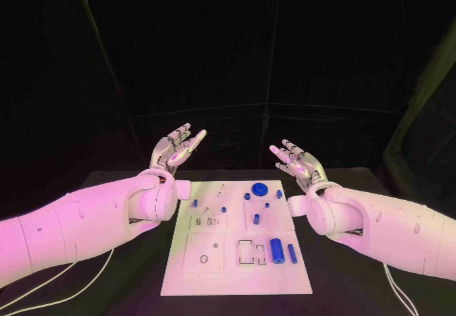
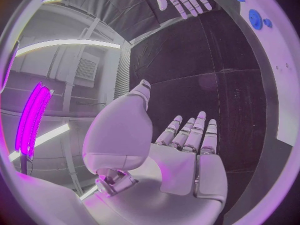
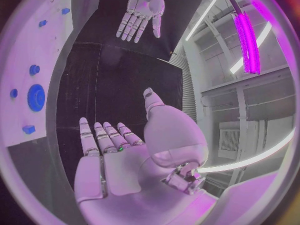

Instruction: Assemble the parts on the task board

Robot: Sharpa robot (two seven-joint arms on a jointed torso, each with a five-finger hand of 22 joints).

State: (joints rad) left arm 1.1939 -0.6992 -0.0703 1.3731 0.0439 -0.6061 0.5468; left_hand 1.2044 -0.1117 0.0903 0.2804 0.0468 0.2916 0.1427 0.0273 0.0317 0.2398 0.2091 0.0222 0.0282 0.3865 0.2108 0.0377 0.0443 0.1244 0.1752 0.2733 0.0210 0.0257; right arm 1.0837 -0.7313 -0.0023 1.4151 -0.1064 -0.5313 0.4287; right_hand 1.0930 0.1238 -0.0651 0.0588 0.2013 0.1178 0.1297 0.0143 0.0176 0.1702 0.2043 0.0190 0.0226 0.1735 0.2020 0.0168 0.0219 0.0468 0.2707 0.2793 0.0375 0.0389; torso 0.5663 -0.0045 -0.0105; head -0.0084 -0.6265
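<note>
lab/studio | black curtains (image 1: 285, 59) | strip lights (image 3: 247, 37) | black table (image 1: 342, 276)

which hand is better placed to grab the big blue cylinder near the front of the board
Right, probably. The big blue cylinder lies on the task board toward its right side, nearer the right hand. The left hand is also open.

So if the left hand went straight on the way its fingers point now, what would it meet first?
Probably nothing: the left hand is open, raised beyond the task board, fingers pointing forward and somewhat down toward the dark backdrop. The way looks free, though depth is unclear.
</note>
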